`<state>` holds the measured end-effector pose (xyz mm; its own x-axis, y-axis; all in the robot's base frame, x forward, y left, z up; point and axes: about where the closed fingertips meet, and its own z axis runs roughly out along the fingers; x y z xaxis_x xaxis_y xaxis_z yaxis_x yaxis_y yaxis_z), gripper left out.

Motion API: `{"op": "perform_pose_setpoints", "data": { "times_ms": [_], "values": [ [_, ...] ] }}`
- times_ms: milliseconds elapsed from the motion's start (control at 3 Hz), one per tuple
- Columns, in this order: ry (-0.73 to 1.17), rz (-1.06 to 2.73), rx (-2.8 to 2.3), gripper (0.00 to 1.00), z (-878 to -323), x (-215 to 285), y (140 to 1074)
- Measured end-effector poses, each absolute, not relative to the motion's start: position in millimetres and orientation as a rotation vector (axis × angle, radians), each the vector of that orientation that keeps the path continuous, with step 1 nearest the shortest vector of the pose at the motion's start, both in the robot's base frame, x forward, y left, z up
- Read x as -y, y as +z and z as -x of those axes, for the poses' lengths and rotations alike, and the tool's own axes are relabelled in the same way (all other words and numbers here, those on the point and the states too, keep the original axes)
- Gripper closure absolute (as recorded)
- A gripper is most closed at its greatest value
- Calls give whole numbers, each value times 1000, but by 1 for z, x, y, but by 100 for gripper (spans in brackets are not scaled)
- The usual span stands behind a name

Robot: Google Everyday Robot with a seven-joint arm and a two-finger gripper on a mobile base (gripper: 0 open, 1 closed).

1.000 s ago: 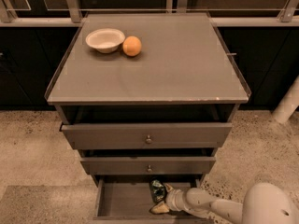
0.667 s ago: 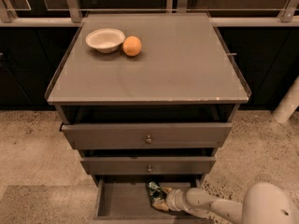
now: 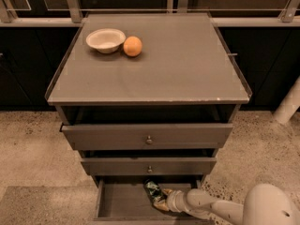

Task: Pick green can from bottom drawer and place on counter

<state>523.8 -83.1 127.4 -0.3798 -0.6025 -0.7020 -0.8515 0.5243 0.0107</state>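
Observation:
The green can (image 3: 153, 190) lies tilted in the open bottom drawer (image 3: 123, 205), near its back and right of the middle. My gripper (image 3: 162, 199) reaches into the drawer from the right on a white arm (image 3: 211, 207) and sits right against the can's lower right end. The counter (image 3: 154, 64) is the flat grey-brown top of the cabinet above.
A white bowl (image 3: 105, 40) and an orange fruit (image 3: 132, 46) stand at the counter's back left. Two knobbed drawers (image 3: 148, 136) above the bottom one are partly pulled out and overhang it. A white post (image 3: 288, 104) stands on the speckled floor at right.
The can has shifted slightly to the left and tilted more at the gripper. The arm has hardly moved.

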Motion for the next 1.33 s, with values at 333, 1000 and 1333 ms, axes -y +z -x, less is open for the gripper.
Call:
{"op": "perform_pose_setpoints", "data": {
  "times_ms": [333, 1000, 1333],
  "values": [
    [551, 1149, -2104, 100, -524, 81, 131],
    [755, 1064, -2042, 100, -535, 116, 160],
    [875, 1065, -2063, 100, -523, 145, 167]
  ]
}}
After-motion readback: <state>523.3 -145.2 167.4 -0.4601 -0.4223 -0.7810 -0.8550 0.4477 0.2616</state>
